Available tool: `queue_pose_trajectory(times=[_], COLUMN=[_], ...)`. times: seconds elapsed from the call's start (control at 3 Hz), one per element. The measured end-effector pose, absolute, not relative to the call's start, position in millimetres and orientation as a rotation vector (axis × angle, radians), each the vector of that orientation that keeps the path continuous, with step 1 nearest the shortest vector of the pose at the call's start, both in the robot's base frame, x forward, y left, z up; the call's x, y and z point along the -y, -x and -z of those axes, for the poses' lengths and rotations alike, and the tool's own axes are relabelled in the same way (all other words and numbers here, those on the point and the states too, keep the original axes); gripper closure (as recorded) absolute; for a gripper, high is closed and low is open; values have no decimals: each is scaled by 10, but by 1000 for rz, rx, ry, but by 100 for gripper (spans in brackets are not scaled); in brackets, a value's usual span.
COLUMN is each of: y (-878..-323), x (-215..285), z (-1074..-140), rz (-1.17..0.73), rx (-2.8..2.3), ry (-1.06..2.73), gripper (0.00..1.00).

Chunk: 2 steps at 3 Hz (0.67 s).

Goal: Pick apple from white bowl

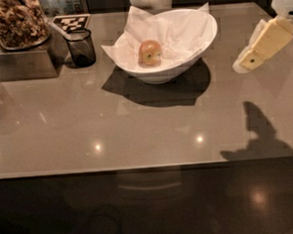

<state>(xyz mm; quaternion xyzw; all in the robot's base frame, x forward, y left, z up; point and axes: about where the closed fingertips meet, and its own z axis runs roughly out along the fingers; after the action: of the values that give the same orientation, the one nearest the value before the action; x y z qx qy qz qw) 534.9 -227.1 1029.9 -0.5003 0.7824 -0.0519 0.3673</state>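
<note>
Hovering claw (pixel 244 63), apart from white bowl (pixel 160 75)

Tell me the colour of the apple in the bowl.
Yellowish-red apple, camera view. The hand is at the right, apart from the white bowl.
</note>
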Motion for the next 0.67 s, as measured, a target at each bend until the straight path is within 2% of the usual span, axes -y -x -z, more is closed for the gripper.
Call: queue_pose_trajectory(times=[0.33,0.67], y=[-5565,-5989], x=[2229,1940], z=[-10189,-10059], rz=[40,-125], rx=[-2010,-2006], ry=[1173,1056], gripper=[0,0])
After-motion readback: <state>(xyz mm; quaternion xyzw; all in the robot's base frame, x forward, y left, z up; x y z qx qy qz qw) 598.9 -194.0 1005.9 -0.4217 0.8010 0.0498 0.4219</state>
